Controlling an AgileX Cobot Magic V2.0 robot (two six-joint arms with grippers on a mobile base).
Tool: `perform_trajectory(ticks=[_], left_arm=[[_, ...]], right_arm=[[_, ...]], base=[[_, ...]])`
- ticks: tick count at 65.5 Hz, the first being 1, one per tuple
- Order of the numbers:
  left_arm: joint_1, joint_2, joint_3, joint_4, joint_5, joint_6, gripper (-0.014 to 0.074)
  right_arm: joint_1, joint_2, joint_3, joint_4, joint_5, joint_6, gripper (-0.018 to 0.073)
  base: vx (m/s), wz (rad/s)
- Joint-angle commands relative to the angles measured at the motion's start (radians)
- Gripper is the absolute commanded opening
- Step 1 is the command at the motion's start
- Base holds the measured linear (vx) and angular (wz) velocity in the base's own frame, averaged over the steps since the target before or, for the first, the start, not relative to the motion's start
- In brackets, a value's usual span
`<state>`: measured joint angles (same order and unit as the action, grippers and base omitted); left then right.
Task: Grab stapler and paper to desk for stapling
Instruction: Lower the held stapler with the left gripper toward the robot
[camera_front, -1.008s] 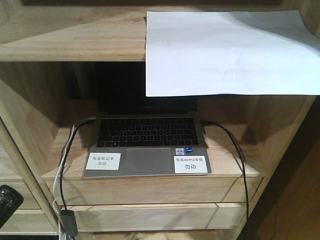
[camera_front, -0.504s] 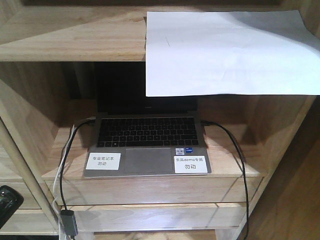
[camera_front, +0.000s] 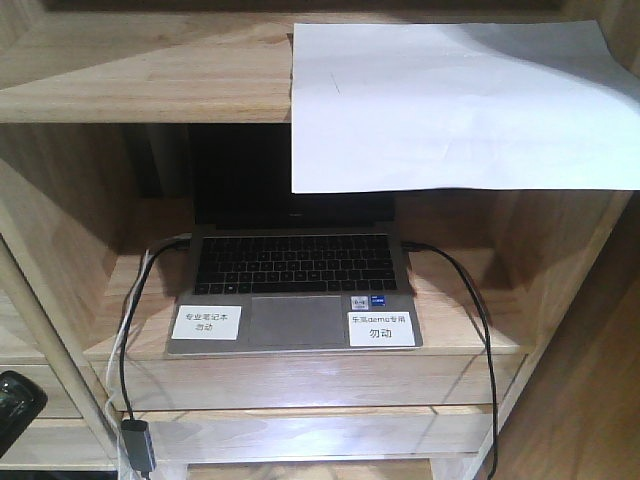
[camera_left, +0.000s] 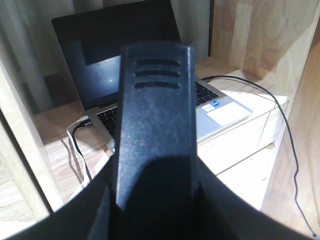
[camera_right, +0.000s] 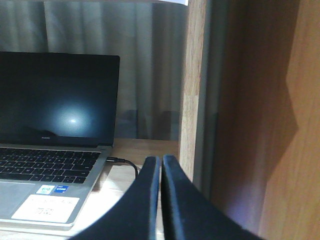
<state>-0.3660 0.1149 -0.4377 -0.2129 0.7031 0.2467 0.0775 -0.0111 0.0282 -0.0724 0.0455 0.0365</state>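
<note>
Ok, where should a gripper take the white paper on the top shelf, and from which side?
By the overhanging front strip of the paper, from the front. Its rear lies flat on the shelf, leaving no gap beneath, but the front juts past the shelf lip above the laptop, so both faces are free there; probably one finger above, one below.

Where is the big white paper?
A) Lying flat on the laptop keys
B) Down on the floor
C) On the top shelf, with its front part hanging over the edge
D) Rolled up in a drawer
C: the paper lies on the top shelf, and its front part hangs over the edge, in front of the laptop screen below.
</note>
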Motion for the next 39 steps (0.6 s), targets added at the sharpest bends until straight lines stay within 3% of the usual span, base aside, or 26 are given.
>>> perform_trajectory(ticks=[1,25,34,39], left_arm=[[-0.005,0.011,-0.03,-0.02,-0.108,-0.003,-0.0007],[-0.005,0.011,-0.03,-0.02,-0.108,-0.003,-0.0007],[-0.005,0.011,-0.03,-0.02,-0.108,-0.003,-0.0007],[-0.005,0.011,-0.03,-0.02,-0.108,-0.003,-0.0007]], right_arm=[[-0.006,-0.014,0.003,-0.002,-0.073,-0.012,-0.0009],[-0.006,-0.014,0.003,-0.002,-0.081,0.005,-0.0009],[-0.006,-0.014,0.003,-0.006,-0.089,0.152,-0.0009],[-0.006,-0.014,0.003,-0.006,-0.095,0.349,-0.0009]], base=[[0.0,0.0],[0.0,0.0],[0.0,0.0],[0.0,0.0]])
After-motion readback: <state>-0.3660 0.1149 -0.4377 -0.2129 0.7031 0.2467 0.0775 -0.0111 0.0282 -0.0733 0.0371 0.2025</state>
